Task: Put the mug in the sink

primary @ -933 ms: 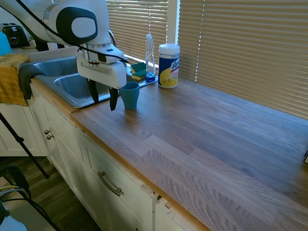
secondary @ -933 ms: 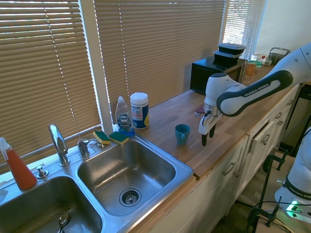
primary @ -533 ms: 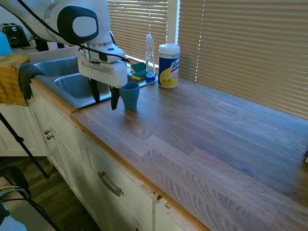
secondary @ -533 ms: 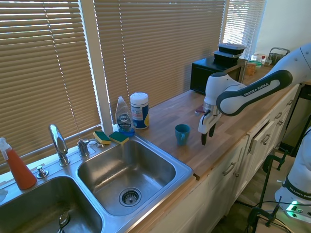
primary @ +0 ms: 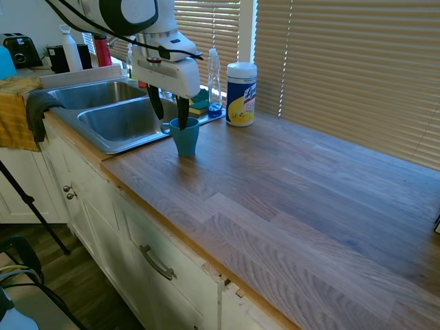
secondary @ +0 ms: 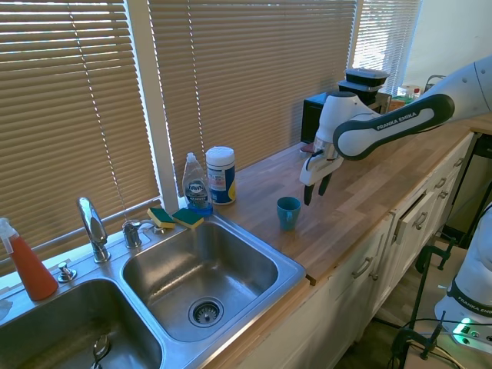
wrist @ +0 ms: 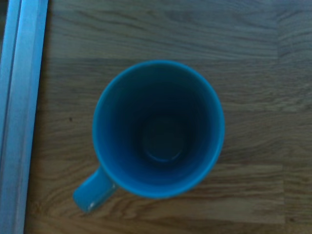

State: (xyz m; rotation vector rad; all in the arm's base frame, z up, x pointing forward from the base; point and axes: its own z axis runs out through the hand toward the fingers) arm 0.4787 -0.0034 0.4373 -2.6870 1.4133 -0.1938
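Mug position: upright on the wooden worktop, just beside the rim of the sink and outside its basins. In the wrist view the mug is seen from directly above, empty, with its handle pointing toward the metal sink edge that runs along one side of the picture.

Gripper position: higher than the mug but off to its side, pointing straight down. In the first exterior view the two dark fingers hang spread apart, released, with nothing between them; one fingertip overlaps the mug's rim in that picture. In the second exterior view the gripper appears raised and clear of the mug, so contact cannot be confirmed.

Sink layout: two steel basins, with a curved faucet at the far edge. Two yellow-and-green sponges lie on the far rim of the sink. A clear soap bottle and a white-and-yellow wipes canister stand side by side near the window blinds, beyond the mug. A red spray bottle stands at the far left end of the sink.
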